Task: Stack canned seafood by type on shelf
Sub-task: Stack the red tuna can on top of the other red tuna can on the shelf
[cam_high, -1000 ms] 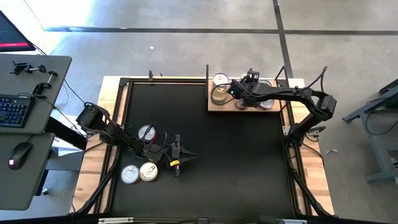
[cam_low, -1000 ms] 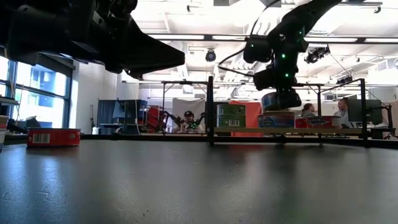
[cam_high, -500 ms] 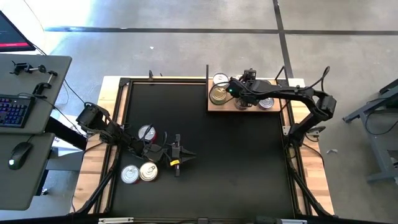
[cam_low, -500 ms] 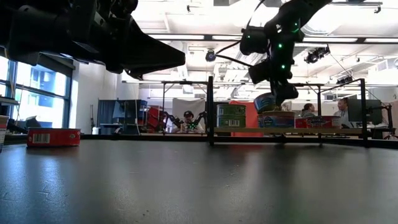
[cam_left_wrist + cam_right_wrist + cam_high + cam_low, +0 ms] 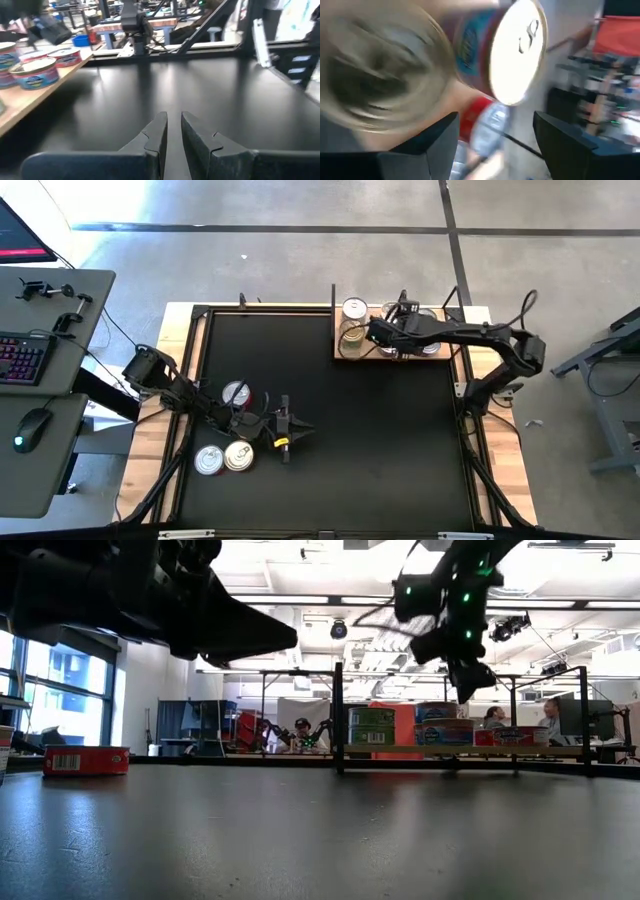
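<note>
Over at the far right corner of the table (image 5: pixel 320 490), the wooden shelf (image 5: pixel 345 353) carries most of the tins. The right pincer (image 5: pixel 372 332) hangs above it with its fingers spread apart and nothing between them; from table level it (image 5: pixel 468 683) sits clear above the top of a two-high stack of tins (image 5: pixel 436 724). Its own wrist camera looks down on a red and blue tin with a silver pull-tab lid (image 5: pixel 512 52) just ahead of the open fingers (image 5: pixel 570 145), with a gold-lidded tin (image 5: pixel 380 75) blurred beside it. From overhead, a silver-lidded tin (image 5: pixel 354 308) stands at the shelf's far edge, and more tins sit partly under the arm.

The left pincer (image 5: pixel 284 432) waits high over the black mat near the left front of the table, its fingers (image 5: pixel 156 136) drawn close with only a thin gap and holding nothing. Three loose tins remain beside that arm: one silver-lidded with a red side (image 5: pixel 236 393), and a silver one (image 5: pixel 208 460) touching a gold one (image 5: pixel 239 455) nearer the front edge. From table level a red tin (image 5: pixel 86 760) shows at the far left.
</note>
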Controlling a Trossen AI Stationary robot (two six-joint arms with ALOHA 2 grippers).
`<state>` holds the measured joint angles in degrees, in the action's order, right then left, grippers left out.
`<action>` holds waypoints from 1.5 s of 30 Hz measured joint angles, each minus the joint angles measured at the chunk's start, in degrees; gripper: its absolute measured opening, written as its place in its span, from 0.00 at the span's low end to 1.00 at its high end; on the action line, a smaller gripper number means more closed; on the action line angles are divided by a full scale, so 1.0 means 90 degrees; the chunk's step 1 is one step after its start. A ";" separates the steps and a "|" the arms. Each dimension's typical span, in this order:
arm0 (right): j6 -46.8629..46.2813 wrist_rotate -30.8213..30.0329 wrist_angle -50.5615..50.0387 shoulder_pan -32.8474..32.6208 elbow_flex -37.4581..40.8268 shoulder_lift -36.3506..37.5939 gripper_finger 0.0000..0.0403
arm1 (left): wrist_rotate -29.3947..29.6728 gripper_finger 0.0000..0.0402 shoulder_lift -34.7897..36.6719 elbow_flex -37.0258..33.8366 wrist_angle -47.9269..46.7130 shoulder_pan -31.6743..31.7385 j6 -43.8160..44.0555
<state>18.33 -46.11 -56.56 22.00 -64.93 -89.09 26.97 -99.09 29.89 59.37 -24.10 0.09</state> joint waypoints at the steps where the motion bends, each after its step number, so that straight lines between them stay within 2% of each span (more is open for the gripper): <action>1: -0.0300 0.0130 -0.0030 -0.0136 0.0000 0.0086 0.61 | 0.0112 0.12 0.0000 0.0000 -0.0051 -0.0021 -0.0025; 5: -0.1484 0.0972 0.0107 -0.0969 0.0003 0.0464 0.61 | 0.0920 0.12 0.0187 -0.0002 -0.0665 -0.0129 -0.0077; 8: -0.2291 0.1129 0.0381 -0.1853 0.0005 0.0614 0.61 | 0.1332 0.12 0.0750 -0.0005 -0.1715 -0.0210 0.0059; 11: -0.2988 0.1068 0.0731 -0.2881 0.0007 0.0618 0.61 | 0.1372 0.12 0.1587 -0.0005 -0.3178 -0.0223 0.0670; 16: -0.4041 0.0954 0.1656 -0.4439 0.0011 0.0357 0.61 | 0.1386 0.12 0.3075 -0.0004 -0.6145 -0.0236 0.2247; 20: -0.4388 0.0522 0.2557 -0.5382 0.0015 -0.0068 0.61 | 0.1388 0.12 0.3975 -0.0005 -0.8593 -0.0296 0.3947; 23: -0.4490 -0.0210 0.3229 -0.5825 0.0015 -0.0500 0.61 | 0.1380 0.12 0.4341 -0.0004 -1.0327 -0.0294 0.5726; 25: -0.4491 -0.0820 0.3651 -0.5992 0.0015 -0.0824 0.61 | 0.1381 0.12 0.4386 -0.0010 -1.1201 -0.0226 0.6765; 27: -0.4489 -0.1256 0.3969 -0.6067 0.0015 -0.1134 0.61 | 0.1368 0.12 0.4344 -0.0111 -1.1650 -0.0100 0.7441; 31: -0.4651 -0.1419 0.3930 -0.6026 0.0019 -0.1499 0.61 | 0.0733 0.08 0.4150 -0.0595 -1.1581 0.0381 0.8010; 34: -0.4915 -0.1266 0.3587 -0.5986 0.0019 -0.1470 0.61 | 0.0808 0.05 0.3973 -0.0888 -1.0900 0.0656 0.7854; 36: -0.5074 -0.1250 0.3393 -0.5984 0.0019 -0.1388 0.61 | 0.0865 0.03 0.3827 -0.0964 -1.0065 0.0715 0.7461; 38: -0.5157 -0.1245 0.3362 -0.5994 0.0019 -0.1290 0.61 | 0.0519 0.01 0.3716 -0.0991 -0.8705 0.0717 0.6602; 40: -0.5163 -0.1235 0.3348 -0.5994 0.0019 -0.1230 0.61 | 0.0025 0.00 0.3489 -0.1022 -0.7078 0.0686 0.5322; 43: -0.5168 -0.1224 0.3330 -0.5991 0.0019 -0.1221 0.61 | -0.0217 0.00 0.3260 -0.0986 -0.4573 0.0539 0.3167; 45: -0.5200 -0.1216 0.3342 -0.5991 0.0019 -0.1233 0.61 | -0.0310 0.00 0.3108 -0.0986 -0.3513 0.0415 0.1942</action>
<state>-28.47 -57.05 -26.47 -31.92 -64.75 -100.18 24.18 -71.11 21.02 27.75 -20.37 17.57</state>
